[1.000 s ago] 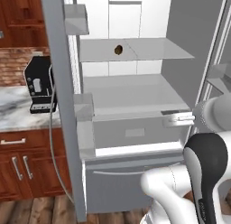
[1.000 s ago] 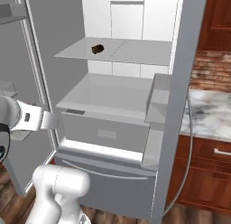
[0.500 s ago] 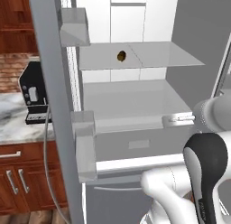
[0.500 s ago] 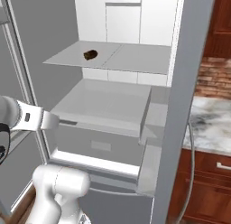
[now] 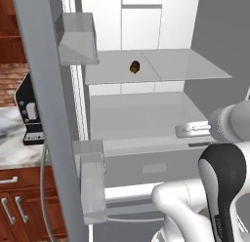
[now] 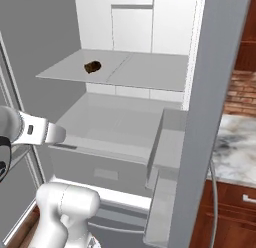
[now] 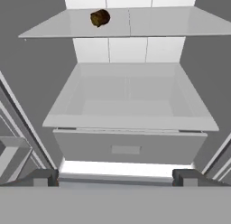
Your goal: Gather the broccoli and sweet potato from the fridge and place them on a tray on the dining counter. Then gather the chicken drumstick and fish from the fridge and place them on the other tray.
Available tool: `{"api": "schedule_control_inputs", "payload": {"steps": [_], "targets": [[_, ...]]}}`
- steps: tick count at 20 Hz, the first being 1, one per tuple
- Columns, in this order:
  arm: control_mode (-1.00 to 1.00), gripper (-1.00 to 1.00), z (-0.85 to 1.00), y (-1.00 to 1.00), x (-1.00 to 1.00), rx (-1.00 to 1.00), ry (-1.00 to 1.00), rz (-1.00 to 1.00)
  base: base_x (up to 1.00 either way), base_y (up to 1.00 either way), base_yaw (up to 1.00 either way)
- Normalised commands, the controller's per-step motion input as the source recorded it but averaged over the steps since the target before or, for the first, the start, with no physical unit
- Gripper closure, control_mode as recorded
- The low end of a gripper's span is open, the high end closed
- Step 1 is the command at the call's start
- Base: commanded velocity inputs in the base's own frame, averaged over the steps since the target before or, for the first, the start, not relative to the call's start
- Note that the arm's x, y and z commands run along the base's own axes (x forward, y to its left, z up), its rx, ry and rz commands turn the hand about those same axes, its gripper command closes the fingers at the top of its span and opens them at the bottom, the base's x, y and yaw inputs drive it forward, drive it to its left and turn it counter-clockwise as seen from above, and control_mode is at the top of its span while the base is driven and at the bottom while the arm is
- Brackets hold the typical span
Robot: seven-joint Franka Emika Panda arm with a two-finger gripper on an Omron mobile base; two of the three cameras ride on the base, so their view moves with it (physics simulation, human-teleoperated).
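The hand [image 7: 115,177] hangs with its fingers spread wide apart, holding nothing, in front of the open fridge [image 7: 27,83]. Just ahead and below it, the drawer [image 7: 128,144] is closed. Beyond and above the hand, a small brown sweet potato [image 7: 99,17] sits on the glass shelf [image 7: 158,24]. A marble surface [image 6: 235,154] carries a coffee machine [image 5: 29,109] off to the side.

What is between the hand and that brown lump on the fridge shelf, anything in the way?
Nothing visible blocks it. The hand is open in front of the drawer, and the brown lump sits in the open on the shelf above and farther back, so the hand must rise over the drawer first.
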Motion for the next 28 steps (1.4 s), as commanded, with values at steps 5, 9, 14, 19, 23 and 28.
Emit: {"api": "schedule_control_inputs", "payload": {"steps": [5, 9, 14, 19, 23, 28], "targets": [[1.00, -1.00, 0.00, 0.00, 0.00, 0.00, 0.00, 0.00, 0.42, -0.09, 0.00], [1.00, -1.00, 0.00, 0.00, 0.00, 0.00, 0.00, 0.00, 0.43, -0.05, 0.00], [1.00, -1.00, 0.00, 0.00, 0.00, 0.00, 0.00, 0.00, 0.42, -0.04, 0.00], [1.00, -1.00, 0.00, 0.00, 0.00, 0.00, 0.00, 0.00, 0.54, -0.05, 0.00], [1.00, -1.00, 0.00, 0.00, 0.00, 0.00, 0.00, 0.00, 0.33, 0.00, 0.00], [1.00, -1.00, 0.00, 0.00, 0.00, 0.00, 0.00, 0.00, 0.00, 0.00, 0.00]]}}
